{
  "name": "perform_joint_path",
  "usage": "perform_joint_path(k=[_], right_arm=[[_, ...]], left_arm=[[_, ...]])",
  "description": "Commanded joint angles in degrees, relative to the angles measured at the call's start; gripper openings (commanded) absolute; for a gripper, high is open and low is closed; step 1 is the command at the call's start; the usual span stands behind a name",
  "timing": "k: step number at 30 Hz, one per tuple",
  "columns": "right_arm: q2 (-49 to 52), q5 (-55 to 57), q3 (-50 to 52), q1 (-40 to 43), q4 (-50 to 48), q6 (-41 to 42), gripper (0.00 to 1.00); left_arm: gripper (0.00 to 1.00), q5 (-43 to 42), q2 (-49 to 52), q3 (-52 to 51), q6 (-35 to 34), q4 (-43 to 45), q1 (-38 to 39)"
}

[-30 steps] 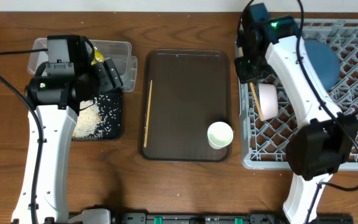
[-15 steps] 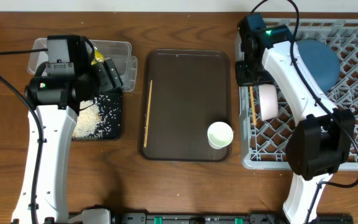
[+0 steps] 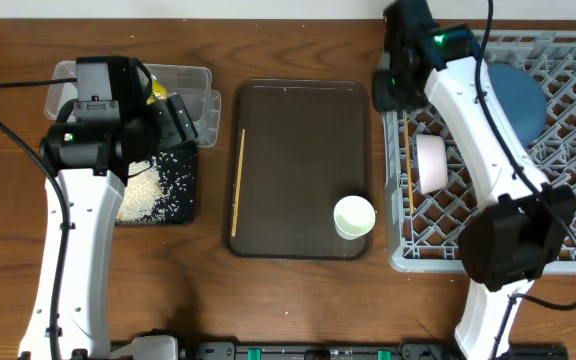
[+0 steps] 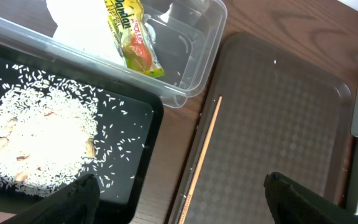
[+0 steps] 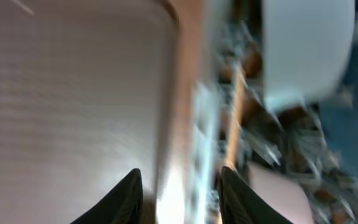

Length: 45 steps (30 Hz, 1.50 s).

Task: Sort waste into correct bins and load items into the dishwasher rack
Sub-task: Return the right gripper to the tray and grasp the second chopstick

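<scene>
One chopstick point(image 3: 408, 155) lies along the 9 o'clock edge of the dishwasher rack point(image 3: 568, 230). The right gripper point(image 5: 179, 193) hangs at the rack's 11 o'clock corner, jaws a little apart with nothing visibly between them. The step looks like clearing away toward the second chopstick point(image 3: 237, 180) on the brown tray's point(image 3: 298, 150) 9 o'clock side. It is best to rise straight off the pegs, then pinch that thin stick mid-length. The left gripper point(image 4: 188, 199) stands wide and empty. Only the left wrist view clearly shows the wrapper point(image 4: 132, 37) and napkin point(image 4: 73, 25) in the clear tub point(image 4: 197, 37), which the arm largely hides from overhead. The right wrist view is blurred.
</scene>
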State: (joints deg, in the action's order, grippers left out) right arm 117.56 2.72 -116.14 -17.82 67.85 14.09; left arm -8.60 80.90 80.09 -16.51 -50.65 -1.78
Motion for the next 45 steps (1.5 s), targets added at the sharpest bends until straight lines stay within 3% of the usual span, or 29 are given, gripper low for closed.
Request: perform_joint_path(k=[1,11,22,37,45], right_arm=[[-0.4,-3.7,-1.2,-5.5,-2.3,1.6,0.38],[9.7,-3.6,-1.0,-19.8,-13.9,11.3,0.36],[18.3,-3.3,-1.0,-26.2,-21.8,14.4,0.35],[23.4,-0.6,-1.0,-29.8,-23.6,15.7,0.35],[24.7,0.5,-1.0,-29.9,-20.0,15.7,0.23]], left_arm=[[0.88,0.3,0.3,0.0,0.1,-0.1,-0.2],[0.88,0.3,0.3,0.0,0.1,-0.1,-0.2],[0.88,0.3,0.3,0.0,0.1,-0.1,-0.2],[0.88,0.3,0.3,0.0,0.1,-0.1,-0.2],[0.88,0.3,0.3,0.0,0.1,-0.1,-0.2]])
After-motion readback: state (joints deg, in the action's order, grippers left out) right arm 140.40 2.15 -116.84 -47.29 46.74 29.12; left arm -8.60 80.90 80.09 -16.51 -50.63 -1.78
